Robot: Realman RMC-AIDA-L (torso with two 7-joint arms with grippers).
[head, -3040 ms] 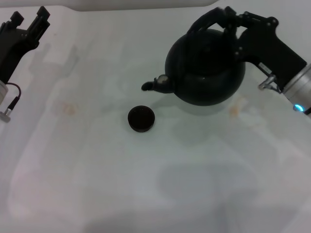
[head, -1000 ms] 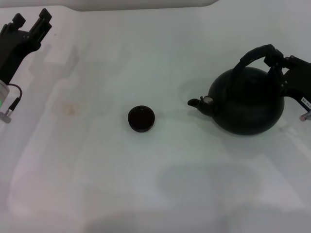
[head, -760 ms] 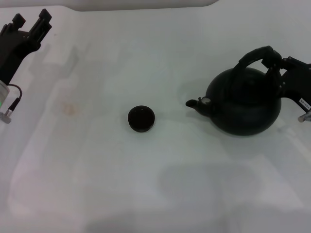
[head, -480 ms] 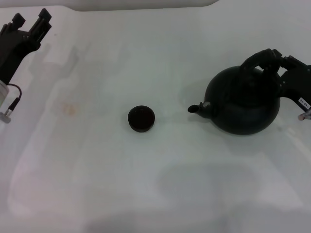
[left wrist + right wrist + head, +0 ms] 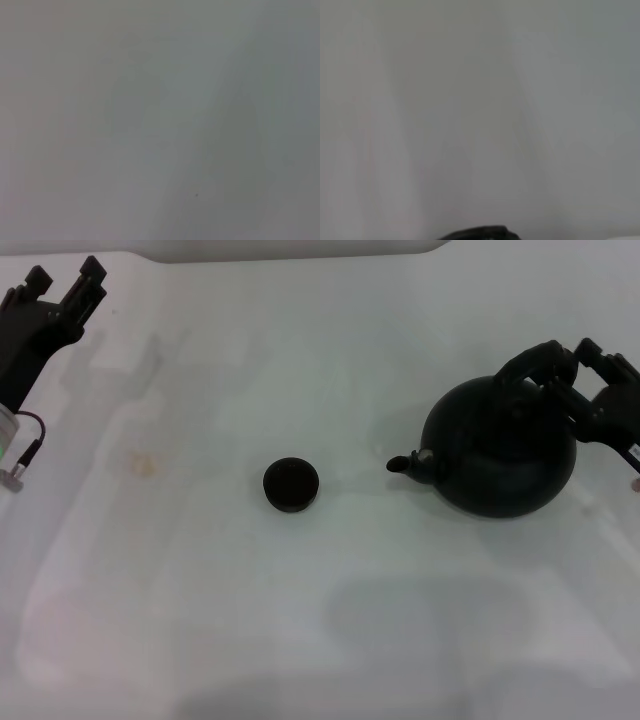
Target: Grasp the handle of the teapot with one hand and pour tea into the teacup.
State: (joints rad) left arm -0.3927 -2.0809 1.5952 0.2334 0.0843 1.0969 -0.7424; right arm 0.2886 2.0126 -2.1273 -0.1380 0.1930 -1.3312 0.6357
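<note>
The black teapot point(image 5: 500, 458) stands upright on the white table at the right, its spout point(image 5: 405, 464) pointing left toward the teacup. The small black teacup point(image 5: 291, 484) sits near the table's middle, well apart from the spout. The arched handle point(image 5: 528, 361) rises over the pot's top. My right gripper point(image 5: 572, 365) is at the handle's right end with its fingers spread open around it. A dark sliver of the teapot point(image 5: 480, 233) shows at the edge of the right wrist view. My left gripper point(image 5: 62, 278) is parked open at the far left back.
The white table point(image 5: 300, 620) stretches bare around the cup, with a faint brownish stain point(image 5: 145, 464) at the left. A cable and plug point(image 5: 22, 462) hang by the left arm. The left wrist view holds only blank surface.
Three seconds ago the teapot hung tilted close to the cup; it has since moved right and been set down. In the last half second my right gripper's fingers have opened off the handle.
</note>
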